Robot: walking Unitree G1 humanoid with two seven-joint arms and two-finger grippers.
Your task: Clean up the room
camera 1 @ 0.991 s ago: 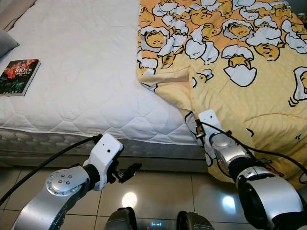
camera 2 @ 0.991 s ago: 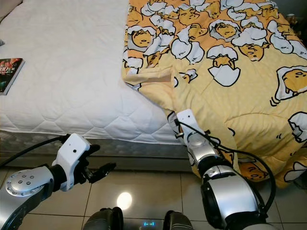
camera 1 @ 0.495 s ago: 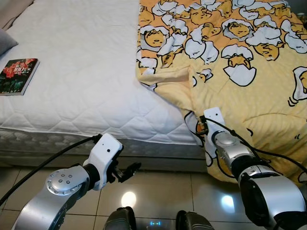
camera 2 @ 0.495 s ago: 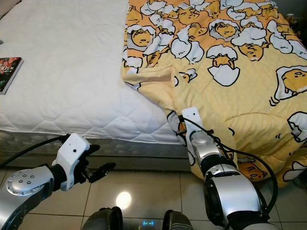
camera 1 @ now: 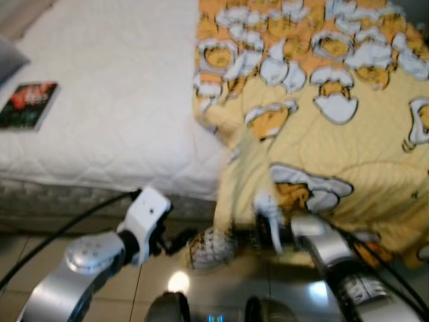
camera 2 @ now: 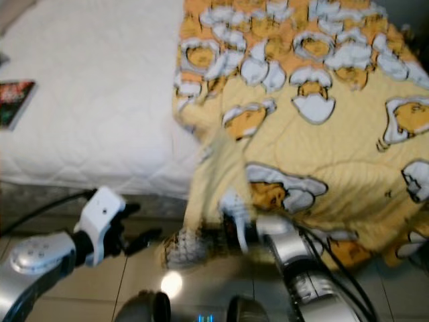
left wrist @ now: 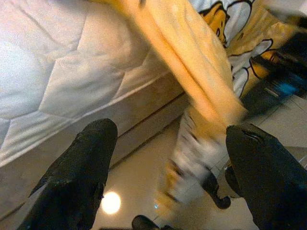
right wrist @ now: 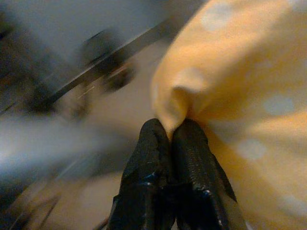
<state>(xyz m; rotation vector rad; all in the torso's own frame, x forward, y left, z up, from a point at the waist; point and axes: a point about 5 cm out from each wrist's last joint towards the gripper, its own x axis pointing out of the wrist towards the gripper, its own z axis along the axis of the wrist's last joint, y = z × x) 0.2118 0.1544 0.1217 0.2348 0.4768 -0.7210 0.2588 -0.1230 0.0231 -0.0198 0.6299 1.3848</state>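
A yellow blanket [camera 1: 348, 134] printed with egg characters covers the right side of the bed. Its front left corner [camera 1: 242, 168] is drawn down over the mattress edge toward the floor. My right gripper [right wrist: 171, 139] is shut on a fold of this blanket; in the eye views it sits low in front of the bed [camera 1: 247, 238]. My left gripper [camera 1: 181, 240] hovers well above the floor to the left of the pulled corner, open with nothing between its fingers [left wrist: 91, 158]. The picture is blurred.
The white quilted mattress [camera 1: 114, 100] is bare on its left side. A book [camera 1: 28, 105] lies near its left edge, with a grey pillow [camera 1: 10, 57] beyond. Glossy floor tiles [camera 2: 201, 282] run in front of the bed.
My right gripper has pulled the blanket's front corner down and to the left, off the mattress edge. The left arm stays in place. The view is blurred now.
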